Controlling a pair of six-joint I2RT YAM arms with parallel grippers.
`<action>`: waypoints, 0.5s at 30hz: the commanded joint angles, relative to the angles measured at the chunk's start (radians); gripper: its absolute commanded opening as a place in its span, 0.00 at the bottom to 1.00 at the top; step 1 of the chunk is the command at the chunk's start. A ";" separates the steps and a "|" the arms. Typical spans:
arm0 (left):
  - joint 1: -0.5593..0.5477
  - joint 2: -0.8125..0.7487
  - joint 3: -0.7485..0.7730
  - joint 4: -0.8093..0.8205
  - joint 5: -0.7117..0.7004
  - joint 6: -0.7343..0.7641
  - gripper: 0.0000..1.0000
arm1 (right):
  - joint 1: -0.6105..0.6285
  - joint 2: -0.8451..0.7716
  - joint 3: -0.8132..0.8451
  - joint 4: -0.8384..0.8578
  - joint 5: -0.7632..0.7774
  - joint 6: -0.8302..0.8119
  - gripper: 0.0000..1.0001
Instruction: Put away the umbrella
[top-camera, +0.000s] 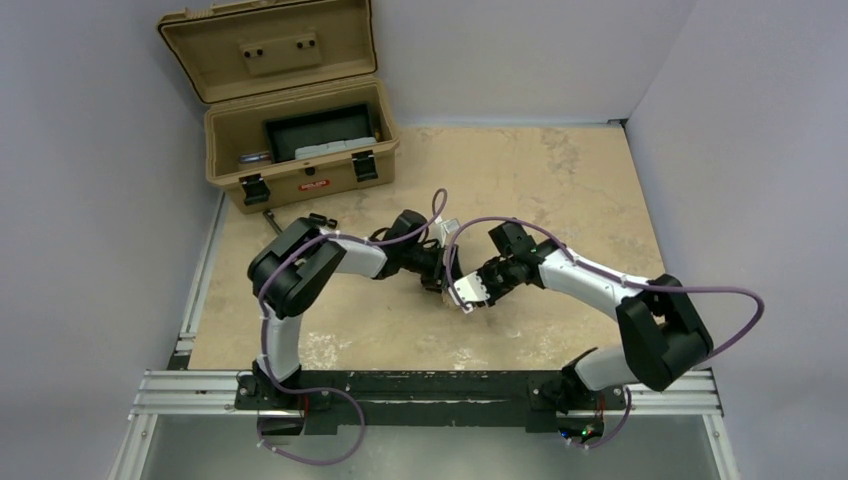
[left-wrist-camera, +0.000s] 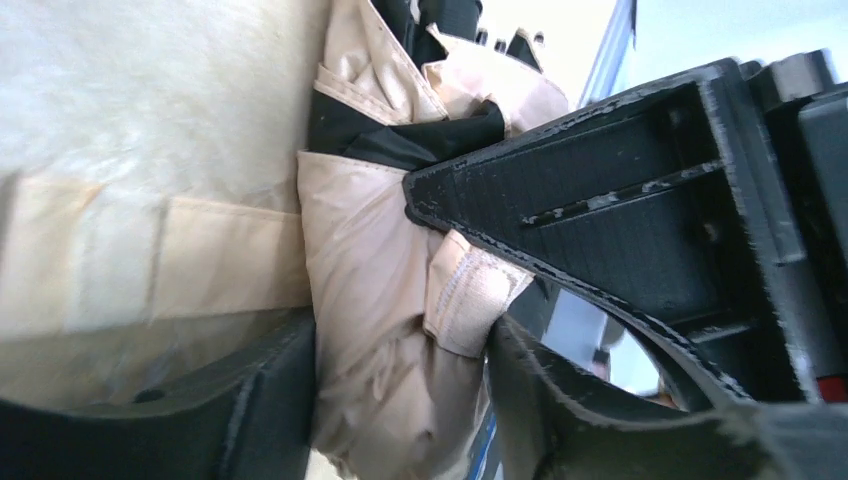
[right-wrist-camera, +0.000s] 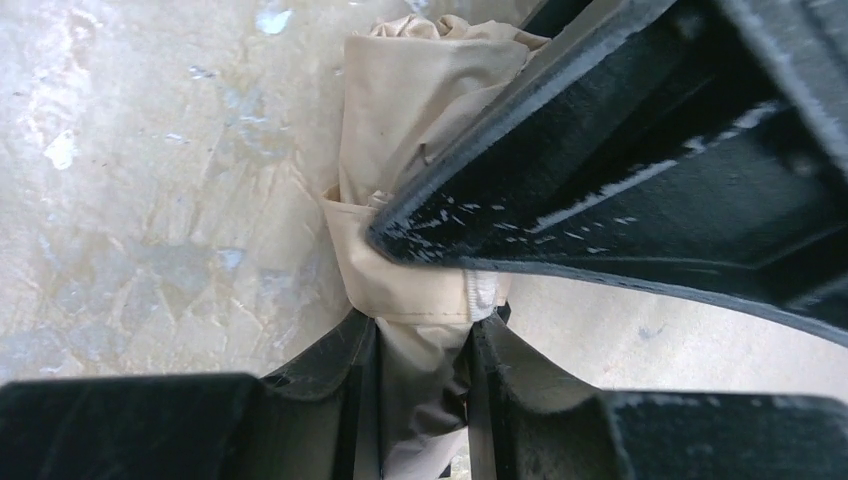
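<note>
Your right gripper (right-wrist-camera: 420, 355) is clamped on the umbrella (right-wrist-camera: 420, 120), your left gripper (left-wrist-camera: 400, 375) straddles it with grip unclear; keep it rolled tight.

The beige table (top-camera: 560, 180) bears 1 open tan case (top-camera: 335, 180), far left.

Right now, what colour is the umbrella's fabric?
The umbrella fabric is beige with black parts; the left wrist view shows it best.

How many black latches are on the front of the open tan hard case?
2. One black latch hangs near the left end of the front wall of the open tan hard case, the other near the right end. Latches on other sides, if any, are hidden.
</note>
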 joint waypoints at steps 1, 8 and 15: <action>0.049 -0.139 -0.085 0.013 -0.272 -0.050 0.62 | -0.002 0.096 0.007 -0.167 0.039 0.092 0.08; 0.072 -0.409 -0.307 0.091 -0.462 0.051 0.64 | -0.002 0.180 0.048 -0.209 0.004 0.135 0.07; 0.032 -0.649 -0.574 0.277 -0.594 0.329 0.62 | -0.002 0.293 0.120 -0.295 -0.036 0.178 0.06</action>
